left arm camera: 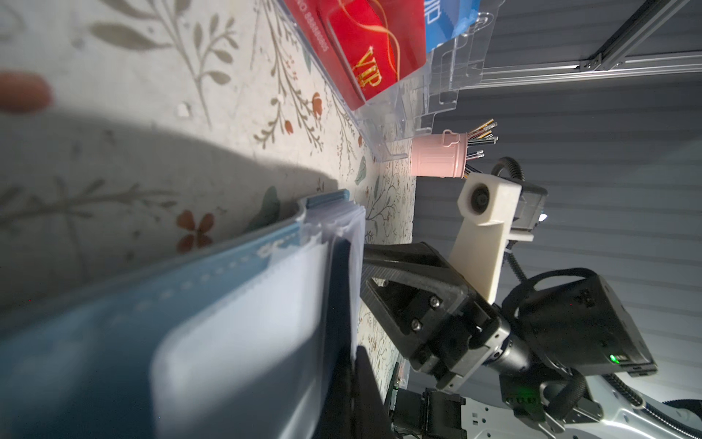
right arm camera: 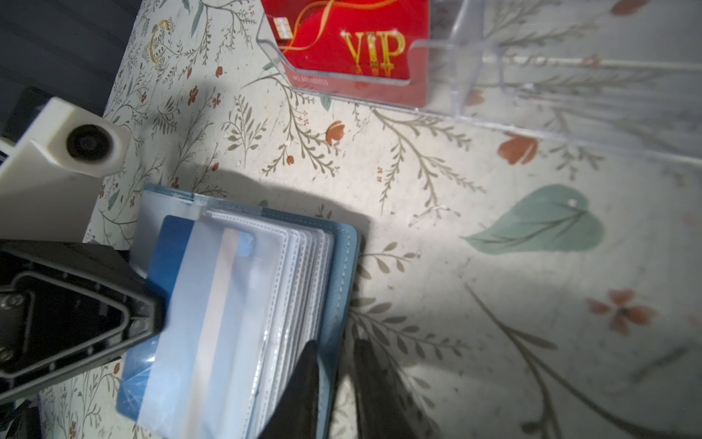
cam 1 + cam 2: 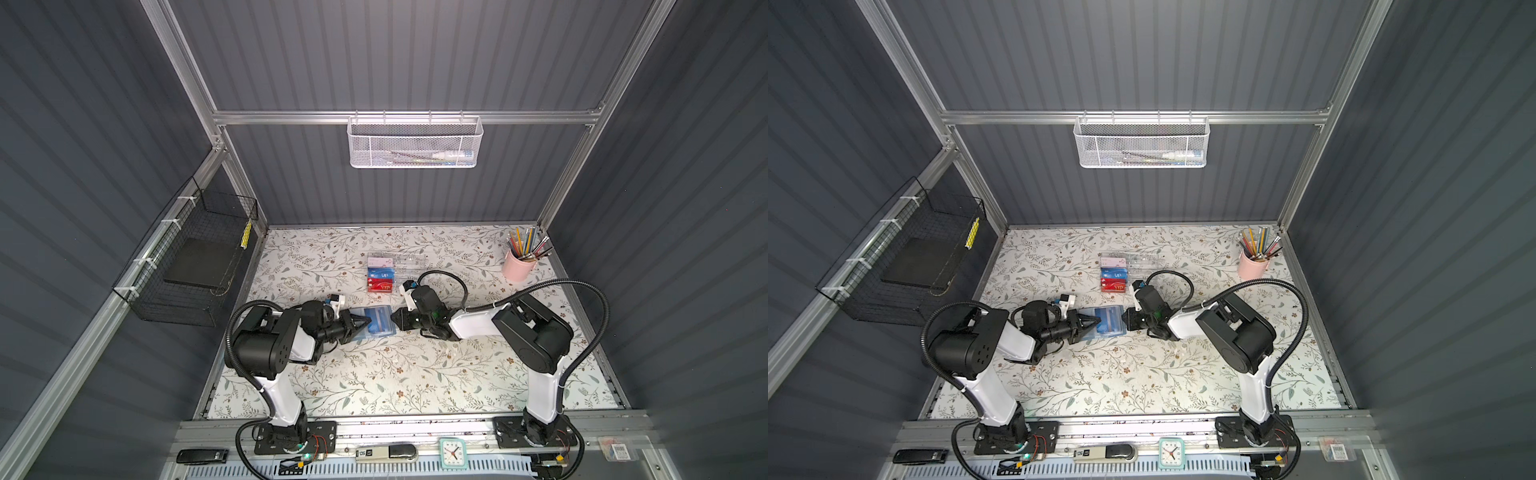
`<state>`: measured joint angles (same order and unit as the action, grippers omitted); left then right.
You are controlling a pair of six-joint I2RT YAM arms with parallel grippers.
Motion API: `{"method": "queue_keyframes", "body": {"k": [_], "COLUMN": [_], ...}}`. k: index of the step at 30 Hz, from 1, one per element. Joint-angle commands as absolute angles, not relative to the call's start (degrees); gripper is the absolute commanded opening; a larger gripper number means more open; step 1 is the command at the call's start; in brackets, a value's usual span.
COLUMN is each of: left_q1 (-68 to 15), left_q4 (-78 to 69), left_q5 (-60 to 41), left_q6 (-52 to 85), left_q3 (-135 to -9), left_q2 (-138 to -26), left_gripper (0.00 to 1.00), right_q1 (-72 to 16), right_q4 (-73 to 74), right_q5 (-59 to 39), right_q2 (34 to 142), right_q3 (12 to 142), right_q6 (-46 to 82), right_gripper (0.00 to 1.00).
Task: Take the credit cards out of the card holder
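The slate-blue card holder [image 3: 384, 329] [image 3: 1116, 329] lies open in the middle of the flowered table, its see-through sleeves [image 2: 300, 266] fanned upward. A bright blue credit card [image 2: 171, 258] [image 3: 371, 318] sticks partway out of the top sleeve on the left side. My left gripper [image 3: 368, 321] [image 3: 1099, 320] [image 1: 351, 357] is shut on that card's exposed edge. My right gripper [image 3: 394, 319] [image 3: 1123, 320] [image 2: 334, 357] is part open around the holder's right edge. One of its fingers lies on the sleeves and the other beside the cover [image 2: 343, 273].
A clear acrylic box [image 3: 409, 262] holding a red VIP card [image 3: 380, 286], a blue one and a pink-white one stands just behind the holder. A pink pencil cup [image 3: 514, 266] is at the back right. A black wire basket [image 3: 187, 266] hangs on the left wall.
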<state>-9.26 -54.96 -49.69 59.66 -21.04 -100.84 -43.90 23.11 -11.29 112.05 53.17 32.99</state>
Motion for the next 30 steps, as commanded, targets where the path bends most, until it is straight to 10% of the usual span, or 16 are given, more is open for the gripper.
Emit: {"method": "queue_keyframes", "body": {"k": [1,11,30], "left_q1": [-8.7,-8.5,-8.5], "left_q4": [-46.4,-9.9,-1.2], "left_q5": [-48.6,-36.4,-35.5], "left_q6": [54.3,37.7,37.0], "left_q3": [-21.9,-29.1,-36.9], "left_q2": [-96.9,-82.6,-73.7], "left_gripper": [0.00,0.00,0.00], "right_q1": [-44.1,-44.0,-44.0], "right_q4": [15.1,15.6,13.0], "right_q5": [-10.8,-11.3,-11.6], "right_q2": [115.4,115.4,102.7], "right_q3": [51.4,51.5,50.7], "right_q6": [33.1,32.9,31.3], "right_gripper": [0.22,0.22,0.33]}}
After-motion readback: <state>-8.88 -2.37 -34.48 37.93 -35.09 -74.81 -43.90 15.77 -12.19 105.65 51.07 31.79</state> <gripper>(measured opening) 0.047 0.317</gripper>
